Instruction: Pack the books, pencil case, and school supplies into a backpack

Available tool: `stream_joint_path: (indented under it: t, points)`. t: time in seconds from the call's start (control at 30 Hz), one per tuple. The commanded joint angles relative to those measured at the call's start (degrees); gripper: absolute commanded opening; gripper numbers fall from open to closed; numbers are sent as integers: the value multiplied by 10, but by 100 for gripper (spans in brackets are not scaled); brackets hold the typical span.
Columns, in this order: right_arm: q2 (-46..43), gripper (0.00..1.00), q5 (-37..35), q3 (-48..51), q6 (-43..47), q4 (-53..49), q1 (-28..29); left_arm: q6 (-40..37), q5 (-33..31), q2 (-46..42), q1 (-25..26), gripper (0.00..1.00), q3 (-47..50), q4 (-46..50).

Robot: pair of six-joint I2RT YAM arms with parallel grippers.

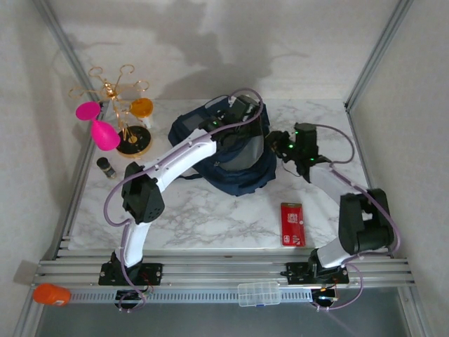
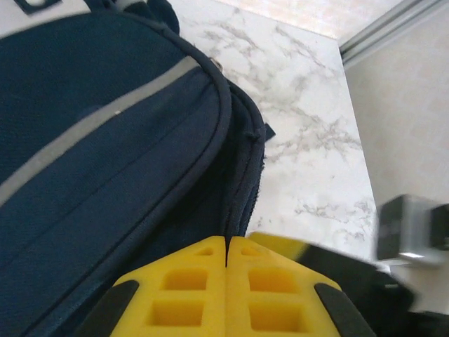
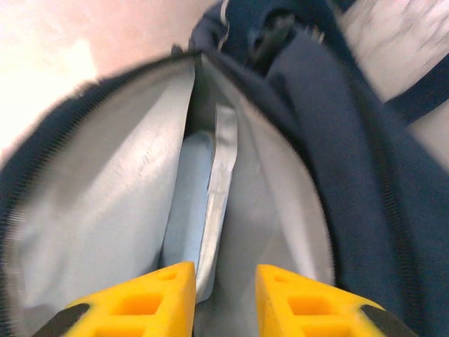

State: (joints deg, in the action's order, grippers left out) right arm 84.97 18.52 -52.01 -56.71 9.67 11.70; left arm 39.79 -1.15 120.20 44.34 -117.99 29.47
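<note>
Top external view: a navy backpack (image 1: 242, 177) lies at the back-centre of a marble table (image 1: 196, 217), its mouth facing the right arm. The left gripper (image 2: 226, 247) has its yellow fingers pressed together, apparently pinching the bag's rim. The right gripper (image 3: 224, 272) stands spread and empty at the mouth.

If that pinch slips, the mouth would likely sag shut, and the right fingers could snag the lining.

Inside are grey lining and a pale blue flat panel (image 3: 188, 203); I cannot tell whether it is a pocket or a packed item. A red booklet (image 1: 292, 223) lies unpacked on the table.
</note>
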Motion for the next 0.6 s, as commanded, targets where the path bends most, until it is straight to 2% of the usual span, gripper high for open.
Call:
stream_joint_path:
  t: [0.0,0.1,0.2,0.3,0.4,0.5,0.57]
  points:
    - [-49,30,-31,12,80,-116,-36,46,15,15,30,0,-2,-61]
    - [-90,34,-42,25,101,-149,-70,80,28,39,41,0,-5,-92]
    - [-107,36,-58,8,133,-189,-73,112,64,60,41,0,-14,-117]
    - [-110,39,-55,-15,159,-233,-70,103,65,54,35,0,-12,-103]
    - [-114,43,-54,-32,188,-278,-63,74,77,16,22,27,23,-82]
    - [-114,49,-56,-45,217,-318,-27,54,89,-71,11,45,134,-111]
    - [-106,52,-92,-58,234,-353,17,62,80,-148,3,55,241,-149]
